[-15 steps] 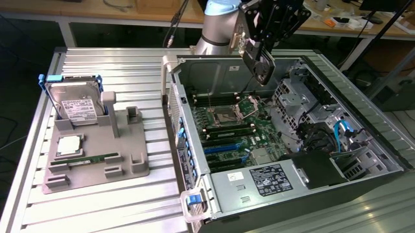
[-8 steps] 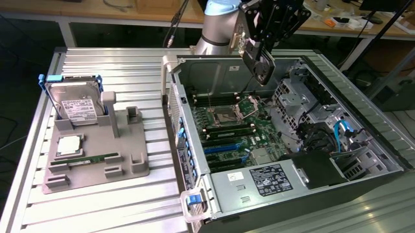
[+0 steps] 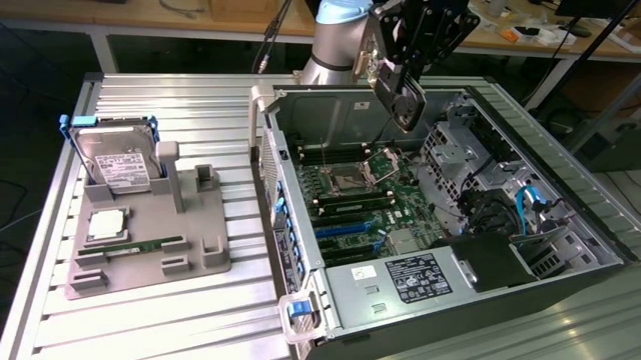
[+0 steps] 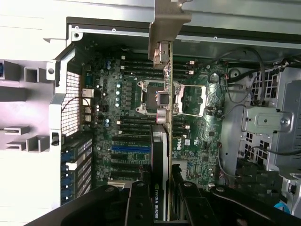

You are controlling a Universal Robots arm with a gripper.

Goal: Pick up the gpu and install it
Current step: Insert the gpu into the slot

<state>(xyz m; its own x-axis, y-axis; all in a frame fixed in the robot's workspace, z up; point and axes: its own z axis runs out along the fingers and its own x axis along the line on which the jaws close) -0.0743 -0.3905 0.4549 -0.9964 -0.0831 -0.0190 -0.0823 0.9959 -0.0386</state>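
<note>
The gpu (image 3: 404, 101) hangs on edge above the open computer case (image 3: 599, 241), over the motherboard's (image 3: 373, 196) CPU socket area. My gripper (image 3: 401, 75) is shut on the card's upper part. In the wrist view the gpu (image 4: 160, 141) is seen edge-on, its silver end bracket (image 4: 168, 26) toward the case's rear wall and its black cooler face toward the drive-fixture side. The black fingers (image 4: 139, 203) clamp it from both sides. The blue expansion slot (image 4: 130, 148) on the motherboard (image 4: 197, 108) lies below, beside the card's edge.
A grey fixture (image 3: 206, 251) on the slatted table at the exterior view's left holds a silver hard drive (image 3: 118, 166), a CPU (image 3: 108, 223) and a green memory stick (image 3: 140, 245). Inside the case sit a power supply (image 3: 401, 277), drive cages (image 3: 470, 154) and cables (image 3: 531, 206).
</note>
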